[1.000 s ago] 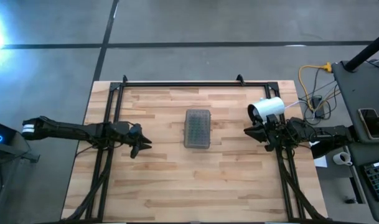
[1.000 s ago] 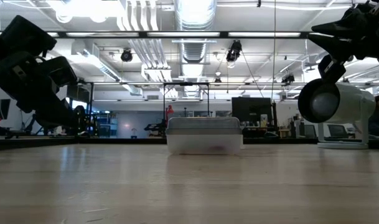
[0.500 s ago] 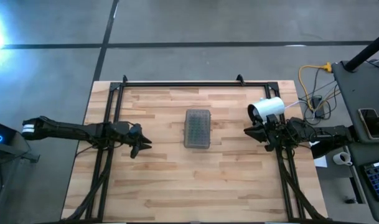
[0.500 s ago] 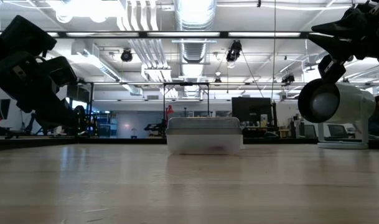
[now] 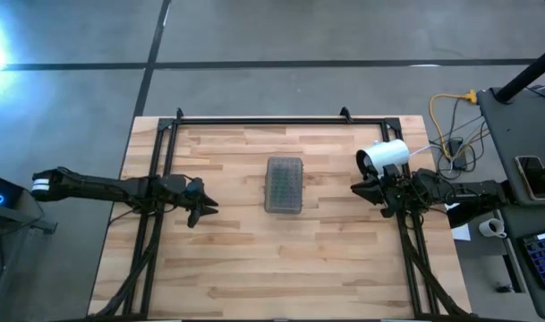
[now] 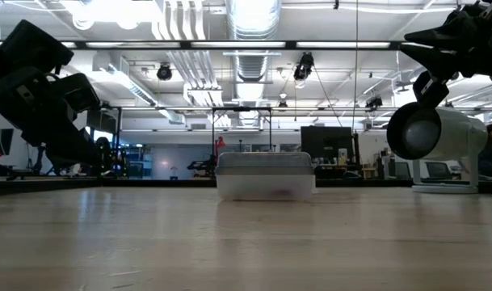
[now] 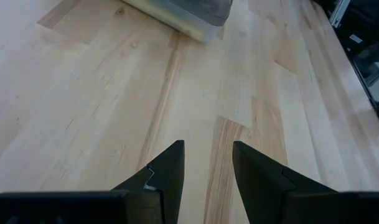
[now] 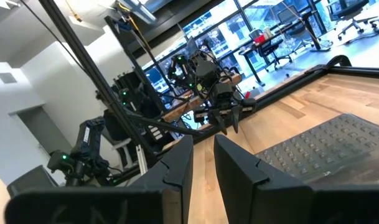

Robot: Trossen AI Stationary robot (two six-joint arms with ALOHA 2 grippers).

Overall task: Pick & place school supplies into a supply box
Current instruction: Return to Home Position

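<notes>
sitting closed between left jaws, right jaws, both parted: supply box [image 5: 285, 185]

No legible text, no readable labels

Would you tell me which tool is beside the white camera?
The right tool, close by the white camera; the left tool waits across the closed supply box.

Wooden table [image 5: 254, 259]: closed supply box [image 5: 284, 185] centre; white camera [image 5: 384, 156] right side.
</notes>
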